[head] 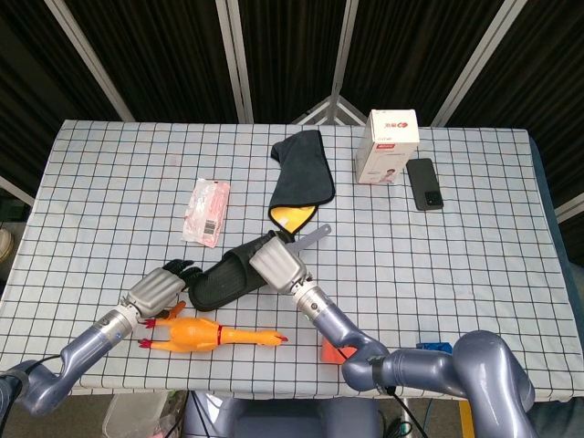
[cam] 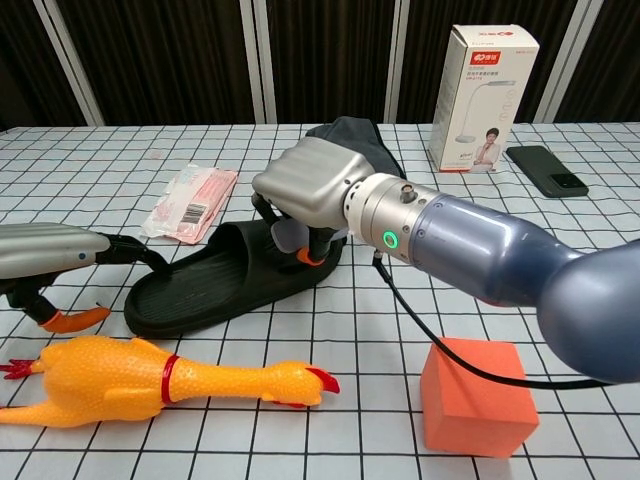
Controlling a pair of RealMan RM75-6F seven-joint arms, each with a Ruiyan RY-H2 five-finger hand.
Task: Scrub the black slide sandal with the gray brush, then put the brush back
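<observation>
The black slide sandal lies slantwise near the table's front, with its toe end toward the far right. My right hand sits over the toe end and grips the gray brush. The brush head is pressed on the sandal's strap, and the handle pokes out past the hand. My left hand lies at the heel end, its dark fingers reaching the heel rim. Whether they grip the rim is unclear.
A yellow rubber chicken lies just in front of the sandal. An orange block sits front right. Behind are a pink packet, a dark cloth, a white box and a phone.
</observation>
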